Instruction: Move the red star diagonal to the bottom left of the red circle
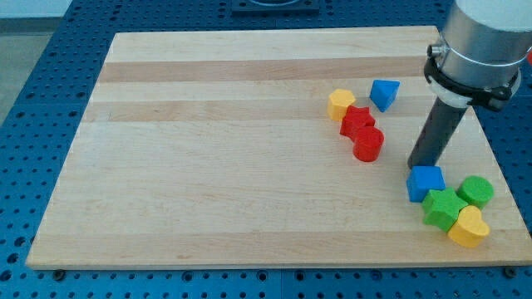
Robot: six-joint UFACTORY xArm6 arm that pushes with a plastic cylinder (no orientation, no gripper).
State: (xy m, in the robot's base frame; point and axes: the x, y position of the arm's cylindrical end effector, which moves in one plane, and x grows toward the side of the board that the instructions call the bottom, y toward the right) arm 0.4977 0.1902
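Note:
The red star [357, 121] lies on the wooden board [208, 166] at the view's right of centre, touching the red circle [368, 144], which sits just below and right of it. A yellow hexagonal block [340, 104] touches the star at its upper left. My tip [419, 164] rests on the board to the right of the red circle, apart from it, just above the blue block [425, 183].
A blue triangular block [383, 93] lies above and right of the star. At the view's lower right a green star [443, 208], a green round block [475, 191] and a yellow heart [468, 227] cluster near the board's edge.

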